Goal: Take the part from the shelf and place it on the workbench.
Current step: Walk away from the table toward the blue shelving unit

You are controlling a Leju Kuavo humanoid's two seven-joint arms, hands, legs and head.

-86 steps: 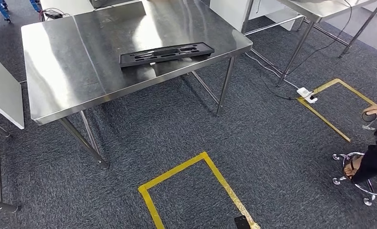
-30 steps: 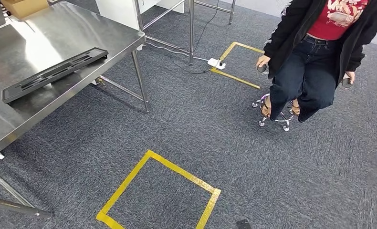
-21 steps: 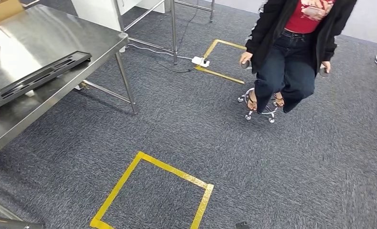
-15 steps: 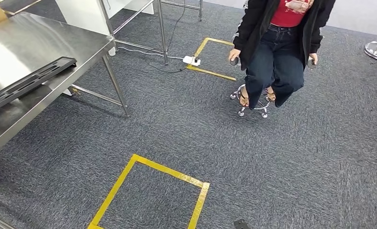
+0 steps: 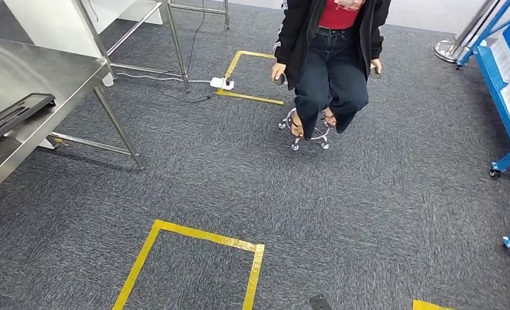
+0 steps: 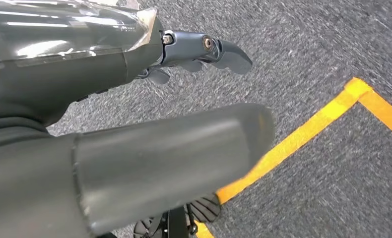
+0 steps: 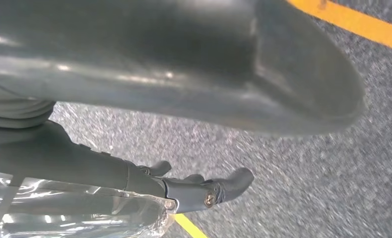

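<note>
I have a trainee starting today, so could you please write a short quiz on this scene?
1. True or false: the black tray lies on the steel table.
2. What does the left hand hold? A) the tray B) nothing C) a cable
3. Fill in: the seated person is beside a square of ____ tape on the carpet.

Key: 1 true; 2 B; 3 yellow. The right hand also holds nothing, its fingers apart.
</note>
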